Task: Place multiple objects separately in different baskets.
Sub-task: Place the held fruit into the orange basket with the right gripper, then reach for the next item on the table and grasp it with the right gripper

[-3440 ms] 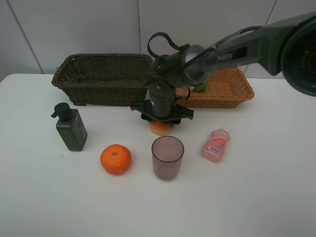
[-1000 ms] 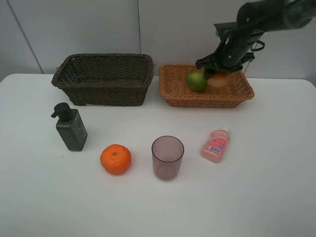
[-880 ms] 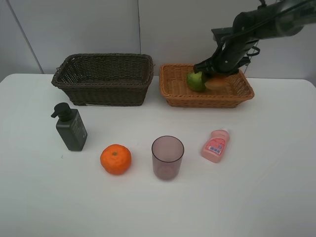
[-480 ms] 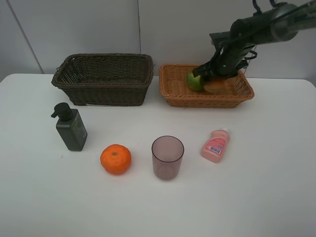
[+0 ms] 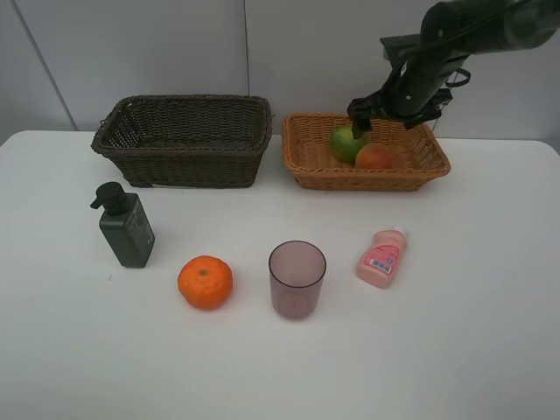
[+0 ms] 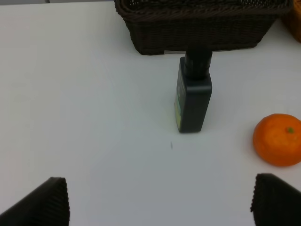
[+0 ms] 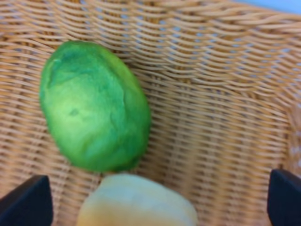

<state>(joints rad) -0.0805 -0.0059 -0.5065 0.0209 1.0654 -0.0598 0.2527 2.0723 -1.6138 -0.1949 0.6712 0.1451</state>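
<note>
The light orange-tan basket (image 5: pixel 411 166) at the back right holds the green oval fruit (image 5: pixel 346 143) and the red-yellow peach (image 5: pixel 374 157). My right gripper (image 5: pixel 398 114) hangs open just above them; its view shows the green fruit (image 7: pixel 94 106) and the peach (image 7: pixel 136 200) lying free between the spread fingertips (image 7: pixel 26 205). The dark brown basket (image 5: pixel 184 140) stands at the back left. The dark green pump bottle (image 5: pixel 125 225), mandarin (image 5: pixel 206 282), purplish cup (image 5: pixel 297 279) and pink bottle (image 5: pixel 381 258) stand on the table. My left gripper (image 6: pixel 160 207) is open, out of the high view, in front of the pump bottle (image 6: pixel 194 92).
The white table (image 5: pixel 280 367) runs to a pale wall behind the baskets. In the left wrist view the mandarin (image 6: pixel 278 140) lies beside the pump bottle, with the dark brown basket (image 6: pixel 202 28) behind.
My right gripper carried the peach from the table's middle to the tan basket, let it go beside the green fruit, and has now risen slightly, open.
</note>
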